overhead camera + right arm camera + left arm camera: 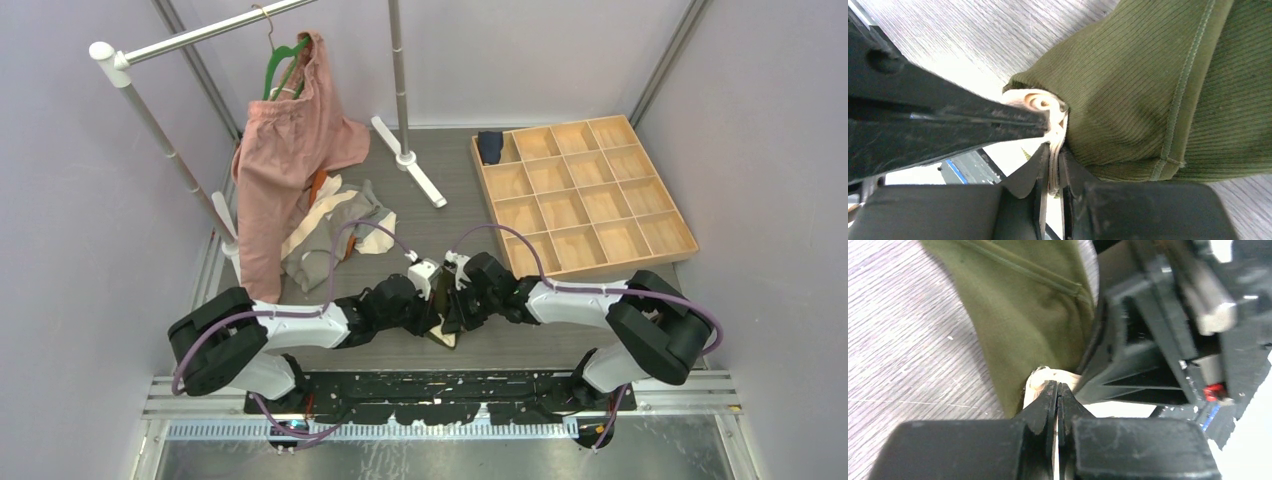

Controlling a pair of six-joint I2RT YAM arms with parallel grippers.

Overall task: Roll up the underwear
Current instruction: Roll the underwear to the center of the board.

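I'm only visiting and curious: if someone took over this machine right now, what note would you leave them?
The left gripper is shut on the cream waistband of the olive briefs.
The right gripper is slightly open around the same waistband, right beside it.
The olive briefs lie between the two, centre front; the others lie in a pile back left.
Done: one navy roll sits in the tray, far-left corner cell.
Left: finish rolling the olive briefs, then the pile.

- We count one olive-green ribbed fabric underwear [1148, 75].
- One navy rolled underwear [489, 146].
- We see one pale wooden gridded tray [585, 203], one large pink cloth garment [285, 160].
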